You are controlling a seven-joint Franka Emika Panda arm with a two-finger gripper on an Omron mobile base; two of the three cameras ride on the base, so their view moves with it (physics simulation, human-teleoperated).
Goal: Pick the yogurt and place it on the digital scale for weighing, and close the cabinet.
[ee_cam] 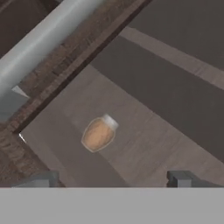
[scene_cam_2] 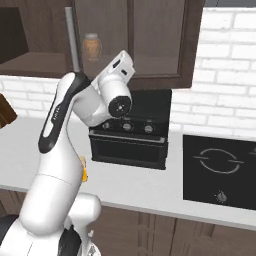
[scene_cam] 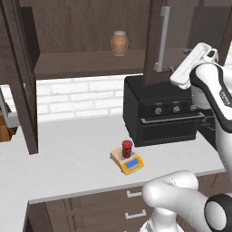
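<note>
The dark red yogurt (scene_cam: 127, 148) stands upright on the yellow-orange digital scale (scene_cam: 128, 161), on the counter in front of the black oven. The dark brown cabinet (scene_cam: 81, 27) above has both doors swung open. Its right door (scene_cam: 154, 50) carries a long silver bar handle (scene_cam: 161, 38). My white hand (scene_cam: 194, 63) is raised in front of that door, just right of its handle, level with the handle's lower end. In the hand view my gripper (ee_cam: 113, 179) is open with nothing between its fingertips (ee_cam: 183, 178), and the handle (ee_cam: 39, 39) runs across the upper left.
A tan glass jar (scene_cam: 119, 43) with a grey lid stands on the cabinet shelf, straight ahead of the hand. The black oven (scene_cam: 163, 113) sits under the right door. The left cabinet door (scene_cam: 20, 77) juts out over the counter. A black cooktop (scene_cam_2: 220, 172) lies right of the oven.
</note>
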